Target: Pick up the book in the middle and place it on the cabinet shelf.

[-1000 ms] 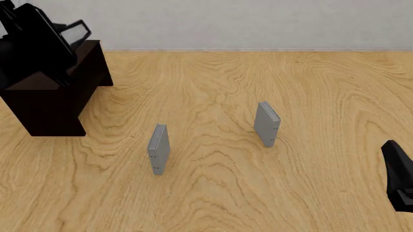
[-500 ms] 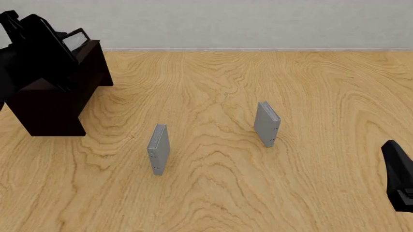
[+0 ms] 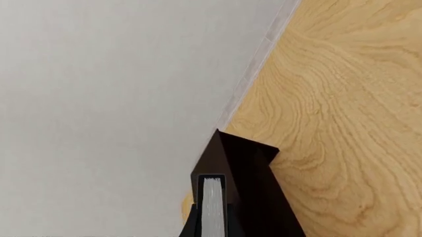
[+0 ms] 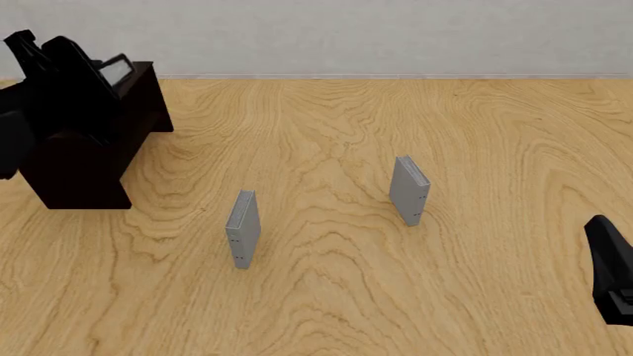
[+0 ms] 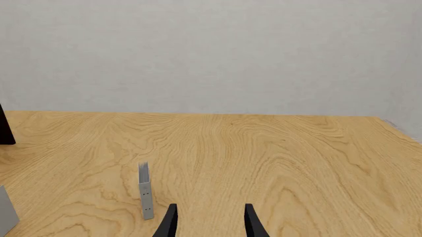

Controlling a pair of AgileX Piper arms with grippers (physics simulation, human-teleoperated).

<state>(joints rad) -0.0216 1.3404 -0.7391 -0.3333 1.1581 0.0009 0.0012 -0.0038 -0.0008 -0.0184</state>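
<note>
A pale grey wall is backing a light wooden tabletop (image 4: 396, 297), and that is all the room I am getting. The book (image 4: 115, 69) is sitting up at the far left, tilted, its white page edge showing over the top of the cabinet shelf (image 4: 74, 163). In the left wrist view I am looking straight along that page edge (image 3: 212, 207) with the dark cabinet (image 3: 257, 197) right behind it. My left pincer (image 4: 64, 70) is reading as clamped on the book, though black arm against black cover is hiding the fingers from me, so I am judging that from how the book hangs.

I am reckoning the pick and the carry as done; what is remaining is setting the book down flat or into the recess and letting go. I cannot tell whether it is already resting on the top.

The two thin grey books (image 4: 243, 228) (image 4: 408, 190) are standing upright mid-table, well apart. My right pincer (image 5: 209, 224) is idling low at the near right, fingers apart, holding nothing.
</note>
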